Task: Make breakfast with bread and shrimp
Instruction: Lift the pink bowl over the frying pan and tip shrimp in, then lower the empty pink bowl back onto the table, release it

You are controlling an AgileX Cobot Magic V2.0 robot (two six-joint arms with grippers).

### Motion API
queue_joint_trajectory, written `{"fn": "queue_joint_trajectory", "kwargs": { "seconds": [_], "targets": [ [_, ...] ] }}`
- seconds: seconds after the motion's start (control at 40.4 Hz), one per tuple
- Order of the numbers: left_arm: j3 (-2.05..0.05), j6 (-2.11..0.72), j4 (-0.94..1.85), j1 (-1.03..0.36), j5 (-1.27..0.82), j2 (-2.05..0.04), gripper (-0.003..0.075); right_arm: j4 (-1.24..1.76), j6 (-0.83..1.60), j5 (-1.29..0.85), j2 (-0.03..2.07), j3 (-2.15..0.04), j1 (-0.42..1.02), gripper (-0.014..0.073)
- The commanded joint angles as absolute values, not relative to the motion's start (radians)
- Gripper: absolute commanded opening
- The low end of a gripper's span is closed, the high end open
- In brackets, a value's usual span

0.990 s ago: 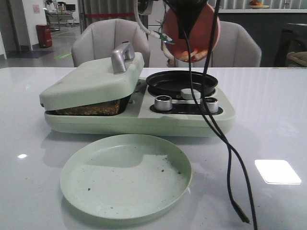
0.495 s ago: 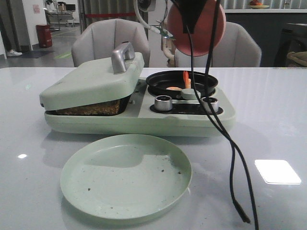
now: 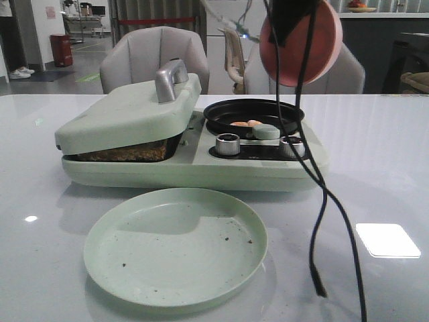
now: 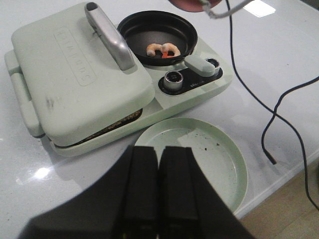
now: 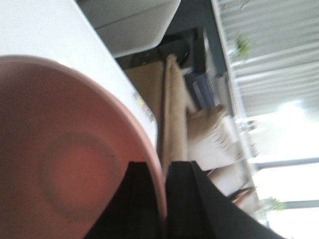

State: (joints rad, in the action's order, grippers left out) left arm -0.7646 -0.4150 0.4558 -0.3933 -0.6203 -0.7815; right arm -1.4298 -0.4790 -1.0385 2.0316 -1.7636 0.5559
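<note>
The shrimp lie in the round black pan of the pale green breakfast maker; they also show in the left wrist view. The bread shows only as a brown edge under the lowered lid. My right gripper is shut on the rim of a pink bowl, which hangs tipped on its side high above the pan. My left gripper is shut and empty, above the near edge of the pale green plate.
The pale green plate lies in front of the maker, with dark crumbs on it. Black cables hang from the right arm down onto the table right of the plate. Two knobs sit on the maker's front. Chairs stand behind the table.
The shrimp fell from the tipped pink bowl into the black pan. The bowl then moved right, away from over the pan. The hanging cable swung with it.
</note>
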Motion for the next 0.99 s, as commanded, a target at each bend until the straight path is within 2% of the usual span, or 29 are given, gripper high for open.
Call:
{"fn": "queue_joint_trajectory", "kwargs": {
  "seconds": [0.0, 0.198, 0.322, 0.495, 0.693, 0.965],
  "targets": [
    [-0.790, -0.416, 0.480, -0.401, -0.546, -0.779, 0.0101, -1.364, -0.487, -1.083, 1.871, -1.782, 0.529, 0.0043],
    [-0.790, -0.416, 0.480, -0.401, -0.546, -0.779, 0.0101, -1.048, -0.381, -1.080, 1.712, -1.677, 0.403, 0.0043],
    [-0.790, -0.416, 0.480, -0.401, -0.546, -0.779, 0.0101, -0.772, -0.233, -1.071, 1.638, -1.581, 0.259, 0.0043],
    [-0.790, -0.416, 0.480, -0.401, -0.546, -0.779, 0.0101, -0.360, -0.087, -0.953, 1.591, -1.413, 0.018, 0.0043],
    [-0.790, -0.416, 0.480, -0.401, -0.546, -0.779, 0.0101, 0.074, 0.109, -0.753, 1.598, -1.189, -0.187, 0.0043],
    [-0.790, -0.416, 0.480, -0.401, -0.549, -0.779, 0.0101, 0.158, 0.118, -0.573, 1.668, -1.033, -0.238, 0.0045]
  ]
}}
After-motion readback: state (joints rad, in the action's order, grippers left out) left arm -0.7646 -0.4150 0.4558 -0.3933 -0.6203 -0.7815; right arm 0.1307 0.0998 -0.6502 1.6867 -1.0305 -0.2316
